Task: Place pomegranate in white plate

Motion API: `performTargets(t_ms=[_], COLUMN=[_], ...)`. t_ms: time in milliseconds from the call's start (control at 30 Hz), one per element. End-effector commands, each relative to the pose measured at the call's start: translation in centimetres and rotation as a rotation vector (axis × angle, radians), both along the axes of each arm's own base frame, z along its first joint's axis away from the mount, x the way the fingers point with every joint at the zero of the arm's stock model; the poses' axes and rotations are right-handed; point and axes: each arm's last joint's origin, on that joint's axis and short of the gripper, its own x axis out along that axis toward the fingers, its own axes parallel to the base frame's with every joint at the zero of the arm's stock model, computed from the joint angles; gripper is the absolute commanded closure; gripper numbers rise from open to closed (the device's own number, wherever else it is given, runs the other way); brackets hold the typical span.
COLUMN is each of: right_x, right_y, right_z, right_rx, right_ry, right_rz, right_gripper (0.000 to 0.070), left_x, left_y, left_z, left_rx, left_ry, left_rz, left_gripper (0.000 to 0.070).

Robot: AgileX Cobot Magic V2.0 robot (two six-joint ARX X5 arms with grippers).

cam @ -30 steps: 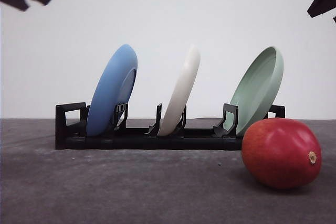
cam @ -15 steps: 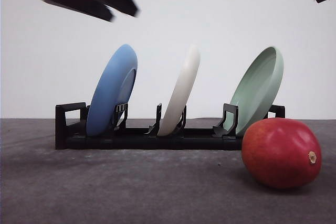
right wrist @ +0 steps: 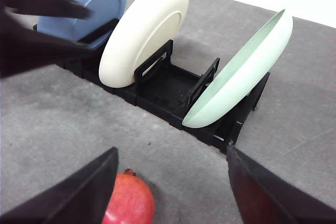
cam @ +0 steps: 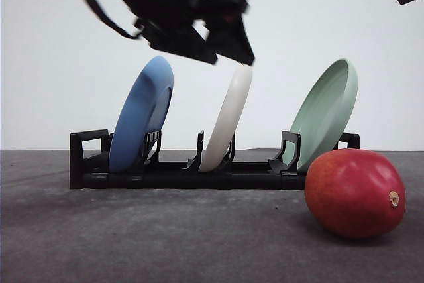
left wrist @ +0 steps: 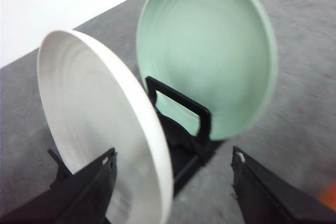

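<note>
Open left tool [left wrist: 173,182] above racked white plate [cam: 229,116]

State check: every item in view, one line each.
pomegranate: resting on the table, ungrasped
white plate: on edge in the rack's middle slot, leaning
blue plate: on edge in the rack, leaning
pale green plate: on edge in the rack, leaning
left end effector: open, at the white plate's top rim
right end effector: open, above the pomegranate

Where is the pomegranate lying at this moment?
In the front view, the glossy red round pomegranate lies on the grey table at the right, just in front of the black plate rack, nearest the pale green plate.
</note>
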Motion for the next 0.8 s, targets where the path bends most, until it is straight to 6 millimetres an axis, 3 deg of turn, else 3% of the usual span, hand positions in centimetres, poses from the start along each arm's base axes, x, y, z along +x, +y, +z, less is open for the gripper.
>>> performTargets(t_ms=[0, 333, 533, 767], right_x=[0.0, 0.0, 0.0, 0.0], right_y=[0.1, 0.1, 0.1, 0.1], right_z=[0.4, 0.4, 0.5, 0.5], right_rx=[0.007, 0.007, 0.009, 0.01], right_ry=[-0.015, -0.015, -0.021, -0.023], right_rz=[0.003, 0.002, 0.002, 0.002], right_gripper=[0.0282, 0.0282, 0.0282, 0.0282], left_x=[0.8, 3.4, 3.4, 3.1], left_y=[-1.2, -3.4, -3.4, -3.4], left_z=[-0.1, -1.8, -1.8, -1.8], left_rx=[-0.038, 0.033, 0.036, 0.054], left_ry=[0.029, 0.081, 0.08, 0.096], left_rz=[0.033, 0.119, 0.13, 0.125], left_gripper=[0.0281, 0.0287, 0.0515, 0.0663])
